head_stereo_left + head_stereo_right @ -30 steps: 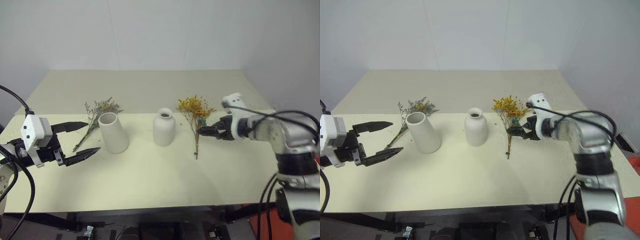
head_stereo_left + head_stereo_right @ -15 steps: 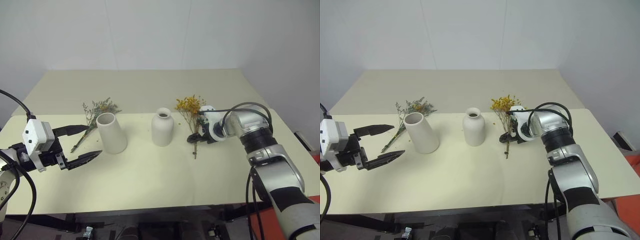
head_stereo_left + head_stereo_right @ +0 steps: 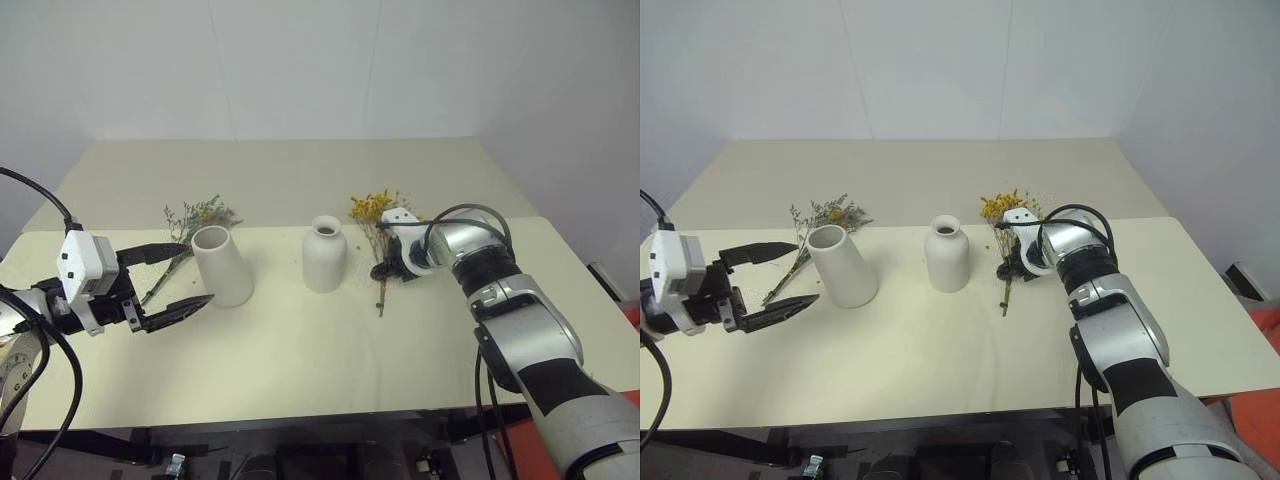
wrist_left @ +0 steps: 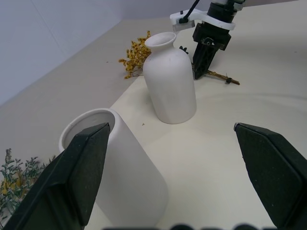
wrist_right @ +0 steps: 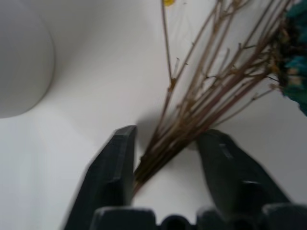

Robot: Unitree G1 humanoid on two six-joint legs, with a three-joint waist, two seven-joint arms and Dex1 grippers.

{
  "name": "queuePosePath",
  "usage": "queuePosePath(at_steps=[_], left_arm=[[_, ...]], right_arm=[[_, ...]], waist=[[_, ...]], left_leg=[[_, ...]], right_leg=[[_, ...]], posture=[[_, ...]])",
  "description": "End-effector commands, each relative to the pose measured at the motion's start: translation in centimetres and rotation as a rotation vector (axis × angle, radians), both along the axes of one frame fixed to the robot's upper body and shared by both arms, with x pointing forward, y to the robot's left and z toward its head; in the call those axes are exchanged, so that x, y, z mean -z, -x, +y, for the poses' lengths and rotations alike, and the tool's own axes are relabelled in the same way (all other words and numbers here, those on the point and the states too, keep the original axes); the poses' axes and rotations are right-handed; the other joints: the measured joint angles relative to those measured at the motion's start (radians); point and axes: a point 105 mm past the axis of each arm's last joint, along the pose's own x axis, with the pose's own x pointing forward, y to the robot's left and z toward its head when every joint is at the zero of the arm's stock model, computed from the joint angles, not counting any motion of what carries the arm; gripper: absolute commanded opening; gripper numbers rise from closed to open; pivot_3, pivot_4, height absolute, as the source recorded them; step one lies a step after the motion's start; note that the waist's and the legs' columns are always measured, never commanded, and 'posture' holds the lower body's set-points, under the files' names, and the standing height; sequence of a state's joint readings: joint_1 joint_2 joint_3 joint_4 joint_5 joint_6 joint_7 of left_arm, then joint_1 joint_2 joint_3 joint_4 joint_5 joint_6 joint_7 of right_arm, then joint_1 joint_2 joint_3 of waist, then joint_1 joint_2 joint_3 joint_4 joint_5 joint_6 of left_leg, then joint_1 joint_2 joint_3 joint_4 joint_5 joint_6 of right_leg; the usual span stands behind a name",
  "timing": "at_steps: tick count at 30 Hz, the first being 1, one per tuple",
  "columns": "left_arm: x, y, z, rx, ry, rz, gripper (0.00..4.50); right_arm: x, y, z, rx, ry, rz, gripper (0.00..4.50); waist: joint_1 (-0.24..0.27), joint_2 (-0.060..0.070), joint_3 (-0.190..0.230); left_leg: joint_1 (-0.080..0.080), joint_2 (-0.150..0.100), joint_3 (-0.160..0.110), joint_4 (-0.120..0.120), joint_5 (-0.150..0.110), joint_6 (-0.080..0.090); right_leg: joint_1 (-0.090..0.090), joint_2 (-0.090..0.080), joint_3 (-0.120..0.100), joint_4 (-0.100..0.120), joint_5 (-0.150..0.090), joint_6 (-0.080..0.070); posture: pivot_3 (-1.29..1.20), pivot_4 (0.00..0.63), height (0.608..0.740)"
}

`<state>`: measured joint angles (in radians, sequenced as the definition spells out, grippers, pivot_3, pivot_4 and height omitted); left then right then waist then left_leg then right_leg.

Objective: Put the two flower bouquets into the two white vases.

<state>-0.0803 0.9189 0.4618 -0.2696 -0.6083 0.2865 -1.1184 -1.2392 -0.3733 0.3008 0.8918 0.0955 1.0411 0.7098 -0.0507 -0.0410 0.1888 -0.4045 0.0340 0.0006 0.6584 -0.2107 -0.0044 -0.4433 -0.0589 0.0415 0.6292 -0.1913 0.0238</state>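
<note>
Yellow bouquet (image 3: 381, 232): lies flat on the table (image 3: 300, 370), just right of the bottle vase (image 3: 325, 254); stems bracketed by the right gripper (image 5: 170, 155), fingers not yet clamped on them
Grey-green bouquet (image 3: 190, 232): flat on the table behind the wide vase (image 3: 223, 265); untouched
Progress: both vases stand empty; neither bunch lifted; both placements remain
Right arm: reaches forward, gripper angled down onto the stems
Left gripper (image 3: 178, 275): hovers near the wide vase; fingers spread wide, empty
</note>
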Motion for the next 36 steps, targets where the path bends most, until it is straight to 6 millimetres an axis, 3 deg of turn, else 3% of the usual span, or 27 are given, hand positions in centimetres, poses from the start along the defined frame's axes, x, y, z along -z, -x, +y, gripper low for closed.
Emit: queuePosePath(at_steps=[1,6,10,15,19,21,26,28,30,36], left_arm=[[-0.7,0.1,-0.1,0.004,-0.004,-0.038,4.50],[-0.7,0.0,-0.1,0.002,-0.003,-0.042,4.50],[-1.5,-0.8,-0.6,0.011,0.021,-0.073,4.50],[-2.5,-3.9,-2.0,-0.008,0.008,-0.089,4.50],[-3.7,-6.8,-4.4,0.020,0.009,-0.078,4.50],[-4.4,-7.9,-5.7,0.052,0.005,-0.083,4.50],[-5.0,-9.7,-7.6,0.123,-0.052,-0.101,4.50],[-5.2,-9.9,-8.1,0.149,-0.062,-0.109,4.50],[-5.4,-10.0,-8.4,0.168,-0.064,-0.115,4.50],[-6.0,-10.1,-9.6,0.227,-0.072,-0.122,4.50]], right_arm=[[-1.0,-0.2,0.3,-0.010,-0.011,-0.023,0.96],[-1.1,-0.3,0.0,0.005,-0.015,-0.023,0.96],[-3.4,-0.8,-0.7,0.024,-0.064,-0.111,0.96],[-7.1,-1.4,-1.6,0.076,-0.178,-0.257,0.96],[-8.5,-1.3,-2.1,0.103,-0.252,-0.319,0.96],[-8.3,-1.1,-2.1,0.114,-0.261,-0.310,0.96],[-4.9,-0.7,-1.9,0.135,-0.187,-0.173,0.96],[-4.3,-0.5,-1.7,0.127,-0.180,-0.139,0.60],[-4.2,-0.4,-1.5,0.117,-0.187,-0.131,0.10],[-5.8,-0.5,-1.6,0.106,-0.200,-0.176,0.04]], waist=[[0.000,0.000,0.000],[0.000,0.000,0.000],[0.003,0.000,0.000],[0.011,0.000,0.000],[0.011,0.000,0.000],[0.009,0.000,0.000],[-0.007,0.000,0.000],[-0.011,0.000,0.000],[-0.014,0.000,0.000],[-0.013,0.000,0.000]], left_leg=[[0.000,0.000,0.000,0.000,0.000,0.000],[0.000,0.000,0.000,0.000,0.000,0.000],[0.000,0.000,0.000,0.000,0.000,0.000],[-0.001,-0.001,-0.001,0.000,0.000,0.000],[-0.001,-0.001,-0.001,0.000,0.000,0.000],[-0.002,-0.001,-0.001,0.000,0.000,0.000],[-0.002,-0.001,-0.001,0.000,0.000,0.000],[-0.002,-0.001,-0.001,0.000,0.000,0.000],[-0.002,-0.001,-0.001,0.000,0.000,0.000],[-0.003,-0.001,-0.001,0.000,0.000,0.000]], right_leg=[[0.000,0.000,0.000,0.000,0.000,0.000],[0.000,0.000,0.000,0.000,0.000,0.000],[0.000,0.000,0.000,0.000,0.000,0.000],[0.000,0.000,-0.001,0.000,0.000,0.000],[0.001,0.000,-0.001,-0.001,0.000,0.001],[0.000,0.000,-0.001,-0.001,0.001,0.001],[0.000,0.000,0.000,0.000,0.001,0.001],[-0.001,0.000,0.000,0.000,0.001,0.001],[-0.001,0.000,0.000,0.000,0.001,0.001],[-0.002,0.000,0.000,0.000,0.001,0.001]], posture=[[0.00,0.150,0.740],[0.00,0.150,0.740],[0.00,0.150,0.740],[0.00,0.150,0.740],[0.00,0.150,0.740],[0.00,0.150,0.740],[0.00,0.150,0.740],[0.00,0.150,0.740],[0.00,0.150,0.740],[0.00,0.150,0.740]])
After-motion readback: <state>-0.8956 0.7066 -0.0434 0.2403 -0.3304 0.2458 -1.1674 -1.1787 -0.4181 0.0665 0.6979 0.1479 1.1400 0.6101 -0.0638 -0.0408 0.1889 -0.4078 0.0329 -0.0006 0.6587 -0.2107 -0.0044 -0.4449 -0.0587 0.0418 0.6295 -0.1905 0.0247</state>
